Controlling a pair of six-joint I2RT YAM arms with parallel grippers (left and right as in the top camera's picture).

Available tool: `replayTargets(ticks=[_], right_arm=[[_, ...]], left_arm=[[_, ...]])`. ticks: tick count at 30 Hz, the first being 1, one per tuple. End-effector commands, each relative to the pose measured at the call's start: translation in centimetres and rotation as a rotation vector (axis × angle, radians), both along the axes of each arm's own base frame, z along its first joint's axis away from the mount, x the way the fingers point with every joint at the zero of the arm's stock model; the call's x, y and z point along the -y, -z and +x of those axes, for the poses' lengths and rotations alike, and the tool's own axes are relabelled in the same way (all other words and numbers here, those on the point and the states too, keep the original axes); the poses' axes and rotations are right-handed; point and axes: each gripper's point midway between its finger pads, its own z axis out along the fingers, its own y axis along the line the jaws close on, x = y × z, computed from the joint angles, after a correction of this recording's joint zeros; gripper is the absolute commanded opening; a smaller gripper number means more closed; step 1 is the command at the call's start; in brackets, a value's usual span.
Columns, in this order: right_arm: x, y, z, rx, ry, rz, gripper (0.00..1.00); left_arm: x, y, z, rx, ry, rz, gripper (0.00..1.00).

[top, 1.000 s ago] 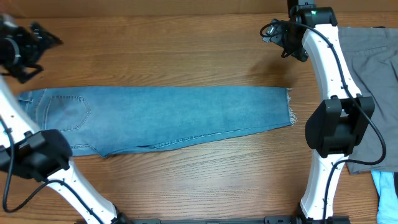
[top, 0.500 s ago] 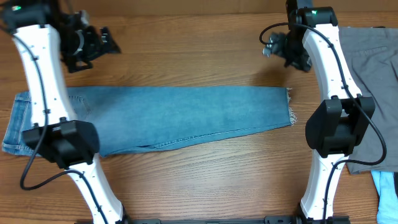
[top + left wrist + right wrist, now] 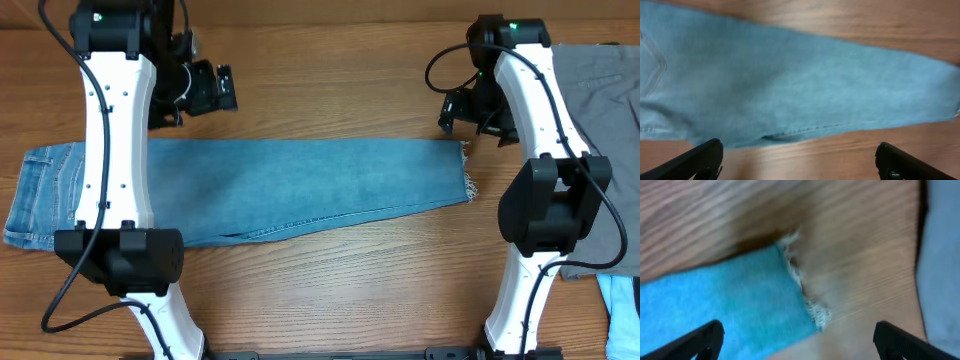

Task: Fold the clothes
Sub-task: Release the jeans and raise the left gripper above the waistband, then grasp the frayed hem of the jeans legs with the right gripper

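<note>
While both arms hang over the table (image 3: 330, 290), the jeans (image 3: 300, 190) lie flat across the middle of the overhead frame, waistband at the left edge, frayed hem at centre right. Left gripper (image 3: 222, 90), upper left, has its jaws wide apart and empty. Right gripper (image 3: 447, 112), by the hem, is likewise spread, holding nothing. Grey cloth (image 3: 600, 90) lies at the right edge.
</note>
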Motion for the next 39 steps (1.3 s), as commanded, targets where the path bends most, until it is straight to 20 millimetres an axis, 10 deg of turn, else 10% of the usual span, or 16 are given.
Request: replayTargets(ticks=[1,8,18,30,39], right_arm=[[1.0,1.9,-1.0,-0.027,-0.042,0.006,1.00],[0.1,7.4,-2.0,-0.040,-0.098,0.132,1.00],[-2.9,9.5,-4.0,-0.078,-0.176,0.335,0.96],[-5.1,12.1,-5.6,-0.088,-0.137,0.407,0.04],[0.1,10.3,-4.7,-0.082,0.042,0.175,0.04]], left_arm=[[-0.8,3.1,-1.7,-0.127,-0.024,0.038,1.00],[-1.0,6.0,-3.3,-0.231,-0.022,0.052,1.00],[-1.0,6.2,-2.8,-0.212,-0.023,0.052,1.00],[-1.0,6.2,-2.3,-0.193,-0.023,0.051,1.00],[-0.9,6.2,-2.1,-0.185,-0.024,0.050,1.00]])
